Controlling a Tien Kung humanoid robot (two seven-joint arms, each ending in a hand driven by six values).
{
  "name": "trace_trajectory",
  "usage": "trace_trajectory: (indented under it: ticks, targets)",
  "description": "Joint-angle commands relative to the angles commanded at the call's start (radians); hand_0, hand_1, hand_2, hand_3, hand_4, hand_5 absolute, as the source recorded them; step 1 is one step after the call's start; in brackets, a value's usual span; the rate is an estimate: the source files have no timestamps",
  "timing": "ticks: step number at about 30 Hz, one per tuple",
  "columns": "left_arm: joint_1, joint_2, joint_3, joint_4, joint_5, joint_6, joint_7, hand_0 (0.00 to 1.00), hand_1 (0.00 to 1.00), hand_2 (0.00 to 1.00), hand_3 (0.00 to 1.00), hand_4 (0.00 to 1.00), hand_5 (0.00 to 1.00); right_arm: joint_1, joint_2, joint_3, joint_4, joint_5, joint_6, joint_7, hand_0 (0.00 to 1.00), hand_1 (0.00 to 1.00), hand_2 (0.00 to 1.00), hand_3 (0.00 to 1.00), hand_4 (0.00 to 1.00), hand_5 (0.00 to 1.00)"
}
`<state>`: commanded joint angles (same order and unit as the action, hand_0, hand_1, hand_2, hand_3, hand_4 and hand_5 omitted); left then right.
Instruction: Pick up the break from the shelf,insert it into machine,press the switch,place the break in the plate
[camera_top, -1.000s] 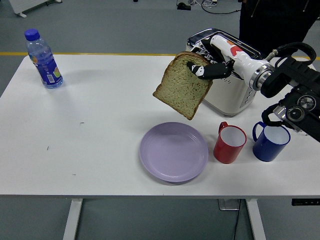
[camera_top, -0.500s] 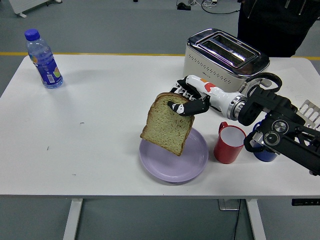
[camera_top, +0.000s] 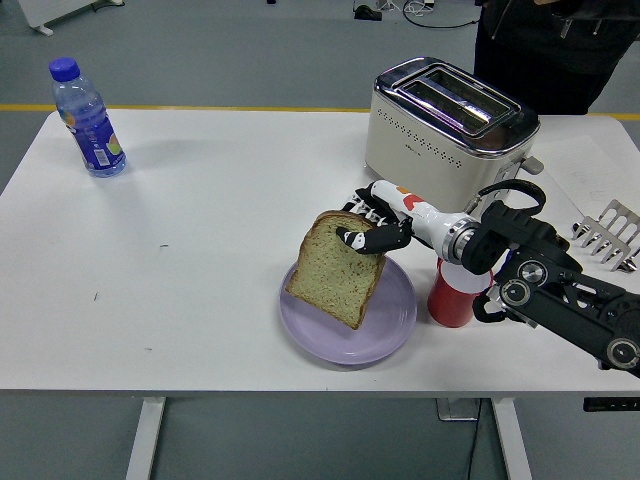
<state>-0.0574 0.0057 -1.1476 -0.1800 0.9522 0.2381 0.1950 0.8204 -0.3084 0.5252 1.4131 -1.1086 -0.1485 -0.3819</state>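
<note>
The robot's right hand (camera_top: 375, 232) lowers a slice of brown bread (camera_top: 335, 268) over the lilac plate (camera_top: 392, 325) near the desk's front edge, fingers pinched on the slice's upper corner. A second ago the slice hung high beside the toaster (camera_top: 440, 135); it has since swung down and forward, and its lower edge now looks to be touching or just above the plate, the slice tilted rather than flat. That suggests the toasting steps are done and only the release remains, which calls for opening the fingers and letting the bread settle onto the plate. The arm now covers part of the red mug (camera_top: 448, 295), just right of the plate, and hides the blue mug seen earlier. A wire rack (camera_top: 606, 232) sits at the desk's right edge, a water bottle (camera_top: 88, 120) at the far left corner. A person in dark clothing (camera_top: 550, 45) stands behind the desk. The left arm is out of sight.
</note>
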Motion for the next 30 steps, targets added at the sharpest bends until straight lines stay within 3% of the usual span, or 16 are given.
trace_trajectory:
  ticks: [16, 17, 22, 23, 28, 29, 30]
  targets:
    - [-0.004, -0.002, 0.005, 0.0, -0.005, 0.001, 0.0, 0.693, 0.577, 0.712, 0.67, 0.502, 0.96, -0.012, 0.032, -0.041, -0.09, -0.034, 0.01, 0.039, 0.118, 0.242, 0.355, 0.46, 0.535, 0.002]
    - [-0.005, -0.002, 0.006, 0.0, -0.006, 0.001, 0.0, 0.693, 0.576, 0.713, 0.67, 0.502, 0.96, -0.012, 0.033, -0.041, -0.097, -0.046, 0.011, 0.045, 0.244, 0.352, 0.434, 0.515, 0.489, 0.002]
    - [-0.006, -0.001, 0.01, 0.0, -0.01, 0.001, 0.0, 0.693, 0.576, 0.713, 0.67, 0.502, 0.96, -0.011, 0.038, -0.045, -0.118, -0.098, 0.023, 0.069, 0.244, 0.352, 0.434, 0.515, 0.489, 0.002]
    - [-0.006, -0.001, 0.01, 0.0, -0.011, 0.001, 0.0, 0.693, 0.577, 0.712, 0.67, 0.502, 0.96, -0.01, 0.039, -0.045, -0.122, -0.111, 0.025, 0.073, 0.364, 0.454, 0.51, 0.56, 0.469, 0.02]
    - [-0.007, -0.001, 0.01, 0.0, -0.011, 0.002, 0.0, 0.693, 0.577, 0.712, 0.67, 0.502, 0.96, -0.008, 0.044, -0.045, -0.134, -0.154, 0.039, 0.088, 0.364, 0.454, 0.51, 0.56, 0.469, 0.02]
    - [-0.007, -0.001, 0.01, 0.0, -0.011, 0.002, 0.0, 0.693, 0.576, 0.712, 0.672, 0.502, 0.96, -0.008, 0.044, -0.045, -0.136, -0.159, 0.042, 0.09, 0.518, 0.581, 0.604, 0.631, 0.589, 0.115]
    - [-0.007, -0.001, 0.011, 0.0, -0.012, 0.002, 0.0, 0.693, 0.576, 0.712, 0.672, 0.502, 0.96, -0.008, 0.045, -0.046, -0.139, -0.168, 0.05, 0.094, 0.518, 0.581, 0.604, 0.631, 0.589, 0.115]
